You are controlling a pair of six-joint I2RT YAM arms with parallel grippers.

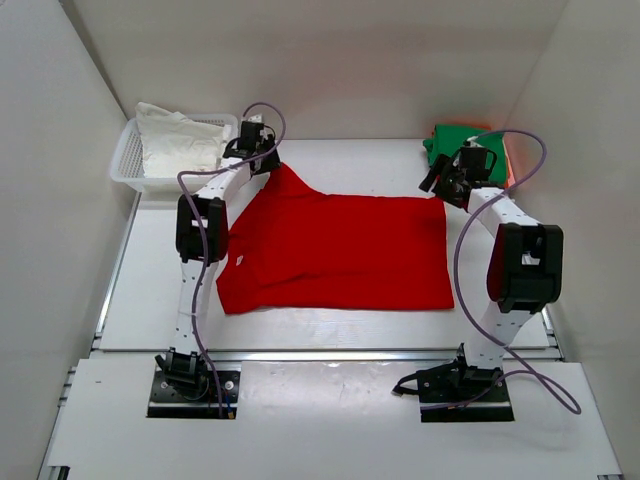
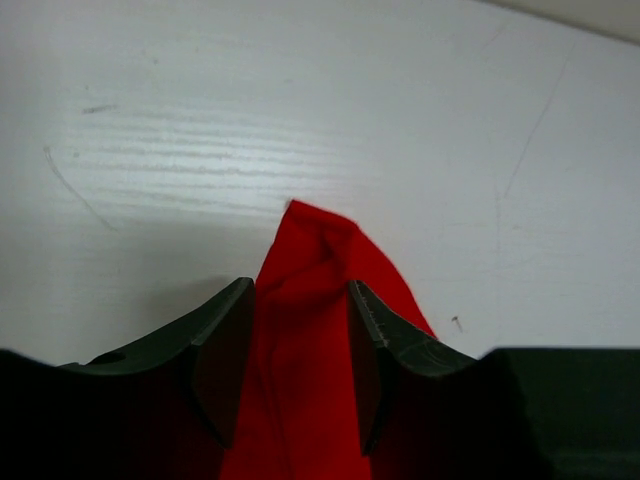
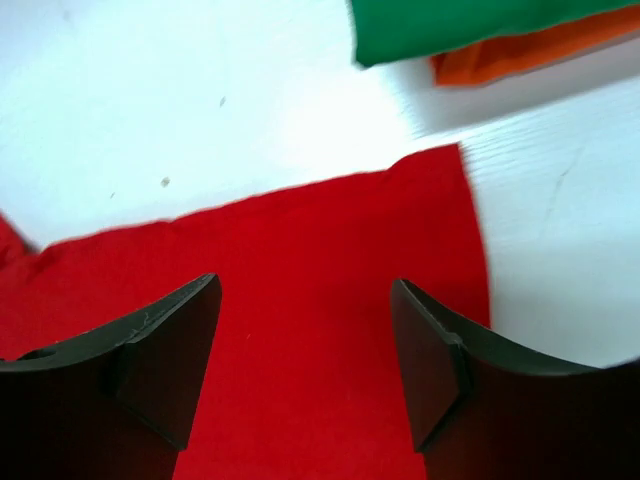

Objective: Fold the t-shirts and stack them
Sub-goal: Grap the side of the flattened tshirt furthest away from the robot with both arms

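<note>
On the white table the red t-shirt lies spread flat. The left gripper is part open around its far-left sleeve. The right gripper hangs spread above its far-right corner, near the green t-shirt lying on the orange t-shirt.

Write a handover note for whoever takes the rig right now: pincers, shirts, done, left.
Left pincer: part open around the far-left tip of the red t-shirt.
Right pincer: open, over the red shirt's far-right corner, holding nothing.
Shirts: red one lies spread out on the table, unfolded. Green t-shirt sits on the orange t-shirt at the far right; both look folded.
Done: green and orange stacked, by the look of it.
Left: fold the red one and put it on that stack.
</note>
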